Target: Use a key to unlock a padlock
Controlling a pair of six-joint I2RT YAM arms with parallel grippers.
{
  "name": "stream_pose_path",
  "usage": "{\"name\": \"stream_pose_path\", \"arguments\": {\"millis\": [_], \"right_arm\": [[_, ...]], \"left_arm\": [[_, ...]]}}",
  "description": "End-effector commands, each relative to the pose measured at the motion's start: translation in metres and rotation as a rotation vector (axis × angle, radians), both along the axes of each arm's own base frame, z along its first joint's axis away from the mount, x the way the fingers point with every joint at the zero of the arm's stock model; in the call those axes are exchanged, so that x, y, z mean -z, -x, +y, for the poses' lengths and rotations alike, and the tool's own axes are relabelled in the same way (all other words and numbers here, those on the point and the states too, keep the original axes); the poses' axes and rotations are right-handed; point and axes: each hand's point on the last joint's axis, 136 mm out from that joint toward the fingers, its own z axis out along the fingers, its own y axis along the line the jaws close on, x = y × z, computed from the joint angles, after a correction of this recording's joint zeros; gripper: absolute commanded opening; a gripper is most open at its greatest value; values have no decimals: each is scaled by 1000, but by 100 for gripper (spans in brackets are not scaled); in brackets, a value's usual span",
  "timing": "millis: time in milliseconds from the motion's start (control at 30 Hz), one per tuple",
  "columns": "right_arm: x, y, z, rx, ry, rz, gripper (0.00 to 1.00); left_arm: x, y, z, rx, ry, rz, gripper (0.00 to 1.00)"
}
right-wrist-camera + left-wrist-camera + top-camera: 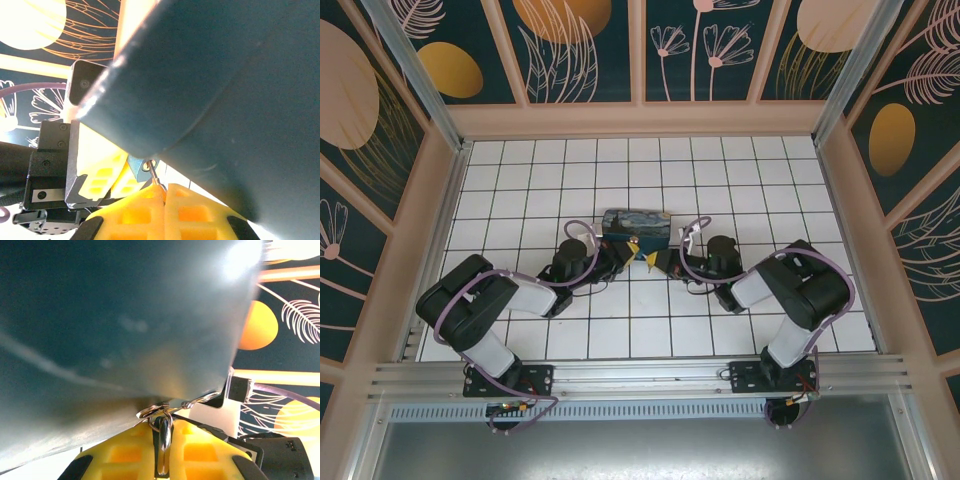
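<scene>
The left claw [162, 429] is clamped on a thin metal loop, which appears to be the shackle of the padlock [136, 168], just under the edge of the dark printed box [120, 320]. The padlock's small blue body sits against the front of the box, at the tips of the left claw's yellow fingers [102, 177]. The right claw [164, 192] is closed on the key [154, 176]. The key's thin shaft reaches up to a round hole in the padlock. From above, both claws meet just in front of the box, over the tiled floor [620, 325].
</scene>
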Motion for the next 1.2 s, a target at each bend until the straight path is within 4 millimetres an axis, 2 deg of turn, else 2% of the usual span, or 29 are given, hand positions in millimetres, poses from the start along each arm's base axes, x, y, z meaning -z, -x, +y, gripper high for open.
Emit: {"name": "stream_pose_path", "arguments": {"millis": [0, 100, 233, 367, 467, 533, 633, 733, 867, 1033, 1167], "right_arm": [[-47, -24, 12, 30, -75, -162, 0], [-73, -23, 21, 2, -200, -155, 0], [-83, -28, 32, -23, -259, -134, 0], [-73, -29, 52, -55, -178, -132, 0], [-75, -26, 63, -80, -162, -150, 0], [-70, -28, 68, -75, -109, -159, 0], [-54, -33, 69, -57, 12, -175, 0], [-31, -43, 63, -14, 168, -203, 0], [-18, -51, 58, 12, 239, -230, 0], [-29, -43, 66, -22, 131, -228, 0], [-57, -33, 74, -69, -45, -210, 0]], "left_arm": [[-37, 53, -36, 299, 123, -58, 0], [-32, 53, -36, 296, 108, -56, 0], [-28, 53, -36, 297, 97, -51, 0], [-24, 53, -35, 293, 85, -50, 0], [-22, 53, -34, 294, 71, -51, 0], [-20, 53, -34, 293, 62, -51, 0], [-20, 54, -35, 299, 59, -53, 0], [-20, 54, -34, 299, 53, -54, 0], [-19, 55, -33, 301, 48, -53, 0], [-20, 55, -33, 296, 49, -58, 0], [-24, 54, -33, 298, 60, -67, 0]]}}
